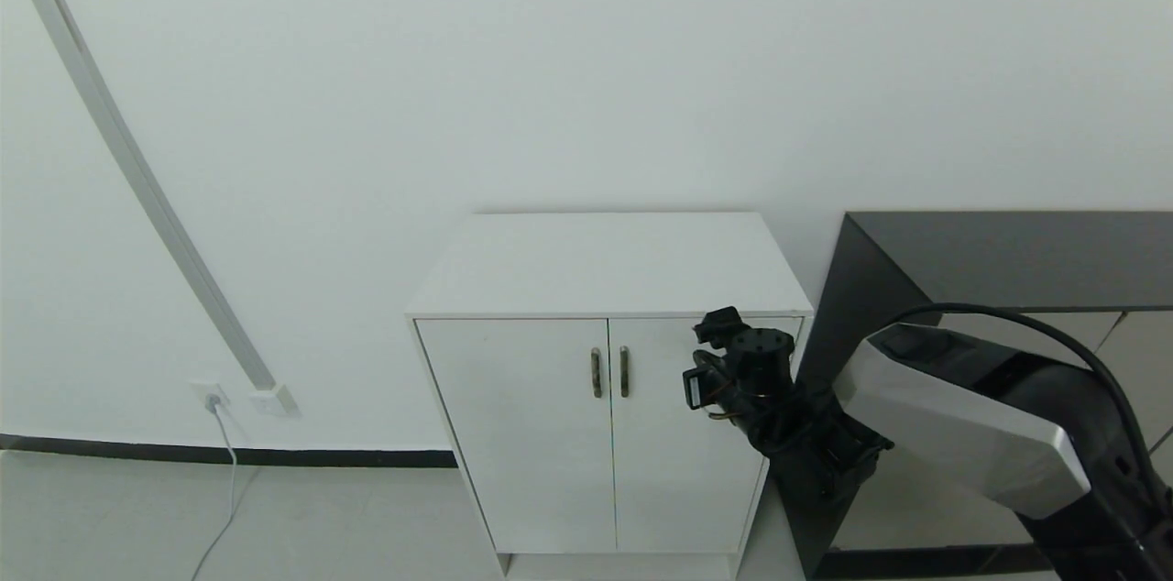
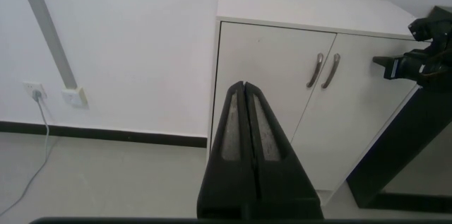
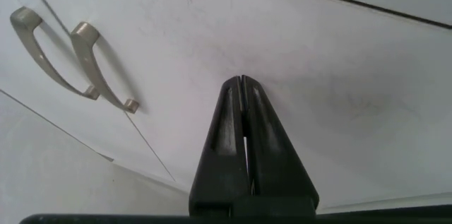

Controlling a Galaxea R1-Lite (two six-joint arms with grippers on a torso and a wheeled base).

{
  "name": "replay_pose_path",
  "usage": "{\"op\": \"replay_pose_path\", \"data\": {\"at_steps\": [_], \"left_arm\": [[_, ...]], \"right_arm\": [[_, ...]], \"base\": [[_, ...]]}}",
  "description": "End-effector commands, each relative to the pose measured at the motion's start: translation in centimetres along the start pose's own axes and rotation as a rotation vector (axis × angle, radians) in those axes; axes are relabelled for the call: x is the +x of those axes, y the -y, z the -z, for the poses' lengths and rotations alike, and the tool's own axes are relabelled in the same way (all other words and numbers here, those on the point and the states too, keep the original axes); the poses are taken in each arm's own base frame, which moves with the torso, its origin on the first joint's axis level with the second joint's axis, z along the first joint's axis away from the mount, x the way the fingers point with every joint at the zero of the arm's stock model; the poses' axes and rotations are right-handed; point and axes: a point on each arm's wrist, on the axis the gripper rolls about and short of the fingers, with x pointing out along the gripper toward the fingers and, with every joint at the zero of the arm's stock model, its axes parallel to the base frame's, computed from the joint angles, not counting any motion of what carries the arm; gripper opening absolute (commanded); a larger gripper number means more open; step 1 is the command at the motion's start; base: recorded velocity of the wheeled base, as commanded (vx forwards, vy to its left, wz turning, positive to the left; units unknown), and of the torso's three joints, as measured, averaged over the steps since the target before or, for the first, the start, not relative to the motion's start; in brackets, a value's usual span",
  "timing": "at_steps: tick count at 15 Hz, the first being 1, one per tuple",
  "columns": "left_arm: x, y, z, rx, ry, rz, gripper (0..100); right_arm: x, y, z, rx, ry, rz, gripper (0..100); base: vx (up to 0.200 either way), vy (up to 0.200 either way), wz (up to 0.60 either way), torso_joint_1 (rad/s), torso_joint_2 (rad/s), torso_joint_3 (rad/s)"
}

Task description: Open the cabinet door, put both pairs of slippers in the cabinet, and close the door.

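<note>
The white cabinet (image 1: 605, 265) stands on the floor (image 1: 110, 517) against the white wall, and both of its doors are closed. The left door (image 1: 518, 434) and the right door (image 1: 678, 471) meet in the middle. Two metal handles are there, one on the left door (image 1: 596, 372) and one just beside it on the right door (image 1: 624, 371), both upright.

The right end effector (image 3: 241, 83) is in front of the upper part of the right door, between the handles and the outer edge of the cabinet. Its fingers are clenched together with nothing between them. The tips point at the door surface and are very close to it; I cannot tell if they touch it.

The left end effector (image 2: 244, 86) is also clenched and empty. It is well apart from the cabinet, in front of the left side of it.

To the right of the cabinet, just beside it, stands a dark glossy unit (image 1: 1008, 256). On the wall to the left a white conduit (image 1: 137, 169) runs down at an angle to a small box, and near it is a socket (image 1: 209, 395) with a grey cable (image 1: 224, 480) hanging to the floor.
</note>
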Motion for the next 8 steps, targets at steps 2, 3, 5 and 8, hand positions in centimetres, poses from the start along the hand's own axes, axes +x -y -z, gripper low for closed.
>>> {"op": "replay_pose_path", "data": {"at_steps": [2,3,5,8], "left_arm": [[0.0,0.0,0.0,-0.001,0.001,0.0,0],[0.0,0.0,0.0,-0.001,0.001,-0.002,0],[0.0,0.0,0.0,-0.001,-0.001,-0.002,0],[0.0,0.0,0.0,-0.001,0.001,0.0,0]], "right_arm": [[-3.2,1.7,-1.3,-0.002,0.026,0.022,0],[-4.1,2.8,-1.3,-0.002,0.018,0.042,0],[-5.7,5.1,-1.1,0.007,0.012,0.089,0],[-8.4,8.8,-0.8,0.024,0.005,0.175,0]], "base": [[0.0,0.0,0.0,0.0,0.0,0.0],[0.0,0.0,0.0,0.0,0.0,0.0],[0.0,0.0,0.0,0.0,0.0,0.0],[0.0,0.0,0.0,0.0,0.0,0.0]]}}
